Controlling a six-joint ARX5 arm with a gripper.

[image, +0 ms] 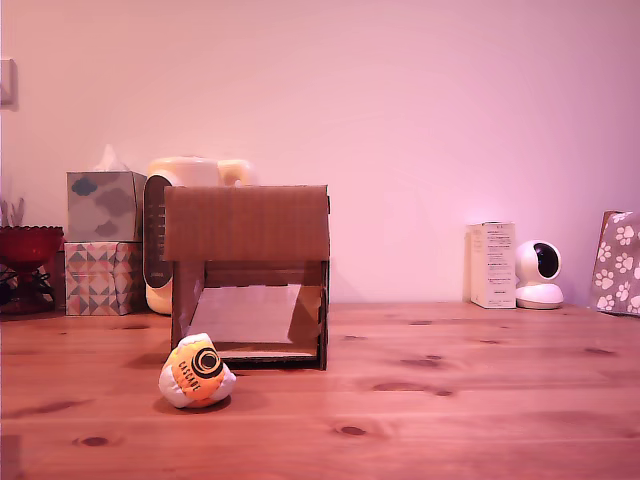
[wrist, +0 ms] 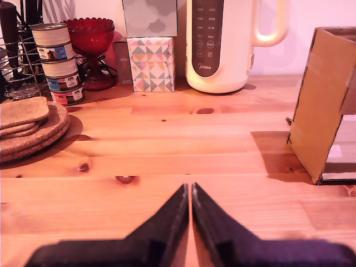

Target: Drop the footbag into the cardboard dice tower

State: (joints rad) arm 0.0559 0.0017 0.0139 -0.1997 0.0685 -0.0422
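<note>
The cream kettle [wrist: 222,44] carries the brand "Midea" in grey letters near the foot of its dark control strip, seen in the wrist view. The footbag [image: 196,372] has black lettering beside its round logo, too small to read. Print on the white box [image: 492,264] and the stacked tins [wrist: 55,61] is also illegible.

footbag [image: 196,372]: on the worktop [image: 450,400], just before the dice tower's [image: 248,270] corner at the exterior view's left
kettle [image: 185,200]: behind the tower
tissue boxes [image: 103,240]: stacked, left of the kettle
camera [image: 539,274]: far right, beside a carton [image: 492,264]
</note>
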